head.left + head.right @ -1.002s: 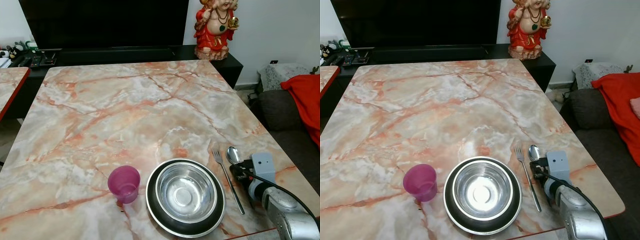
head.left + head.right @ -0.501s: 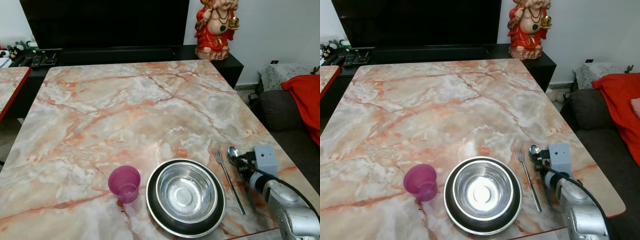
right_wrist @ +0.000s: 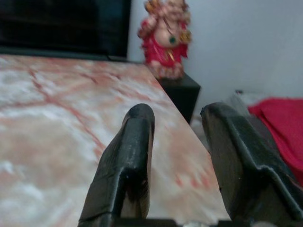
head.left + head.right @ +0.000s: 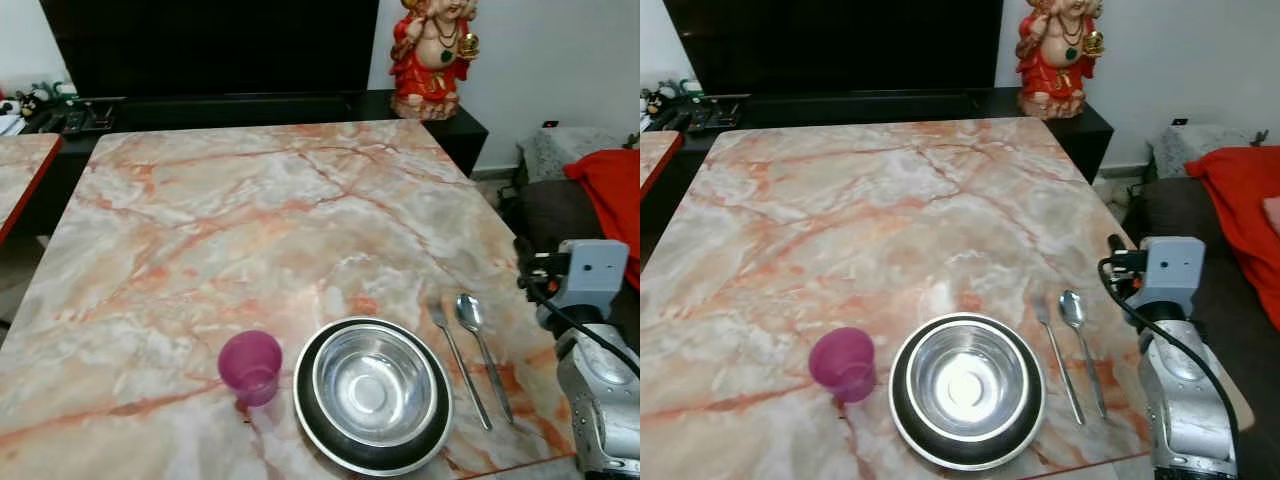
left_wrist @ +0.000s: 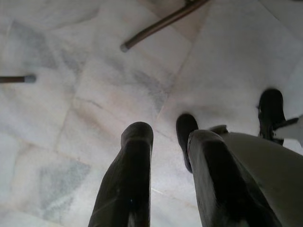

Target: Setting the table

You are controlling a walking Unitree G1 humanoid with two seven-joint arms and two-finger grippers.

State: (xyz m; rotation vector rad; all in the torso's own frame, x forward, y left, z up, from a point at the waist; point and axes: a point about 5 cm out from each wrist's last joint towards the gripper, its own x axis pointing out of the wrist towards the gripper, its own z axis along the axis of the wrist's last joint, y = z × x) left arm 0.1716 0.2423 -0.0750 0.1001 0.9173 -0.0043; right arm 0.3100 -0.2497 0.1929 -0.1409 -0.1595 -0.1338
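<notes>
Hovering off the table's right edge, my right gripper (image 3: 177,142) is holding nothing, its two black fingers (image 3: 128,161) spread with a clear gap between them, and through that gap I'm looking along the marble table (image 4: 250,200) toward the red figurine (image 3: 165,38) standing on the dark cabinet (image 4: 440,115) at the far corner. My silver right arm (image 4: 1180,390) is rising beside the table edge, with the grey camera block (image 4: 1170,265) at its top. Just inward of the arm, the spoon (image 4: 478,335) is lying on the marble, bowl end pointing away from me, and the fork (image 4: 455,360) is lying alongside it, close but apart, tines also pointing away. Next over, the steel bowl (image 4: 370,385) is sitting inside the dark plate (image 4: 310,420), near the front edge. Further to my left the pink cup (image 4: 250,367) is standing upright, just beside the plate. Beyond the table a black screen (image 4: 210,45) is spanning the wall, and a red cloth (image 4: 610,190) is draped over the sofa (image 4: 550,215) on my right. My left gripper (image 5: 170,142) is hanging idle over the pale tiled floor (image 5: 71,94), fingers parted, gripping nothing.
</notes>
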